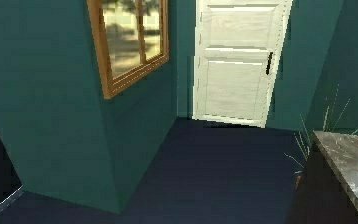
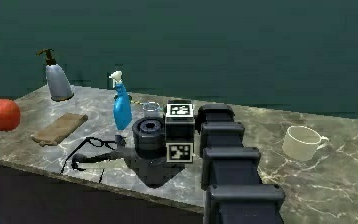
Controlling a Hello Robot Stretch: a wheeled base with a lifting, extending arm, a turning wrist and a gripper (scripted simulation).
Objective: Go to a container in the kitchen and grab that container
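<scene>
Spray bottle [image 2: 120, 102] crowds the tool [image 2: 95, 150]; bare counter [image 2: 322, 188] toward the mug [image 2: 302, 143].

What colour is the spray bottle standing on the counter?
The spray bottle is blue; the arm side view shows it best.

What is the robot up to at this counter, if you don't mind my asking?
The robot's arm reaches out over a marble counter, with the hand near a blue spray bottle and a small clear jar. Whether the hand holds anything cannot be told. A white mug, a grey pump bottle and a tomato also stand there.
</scene>
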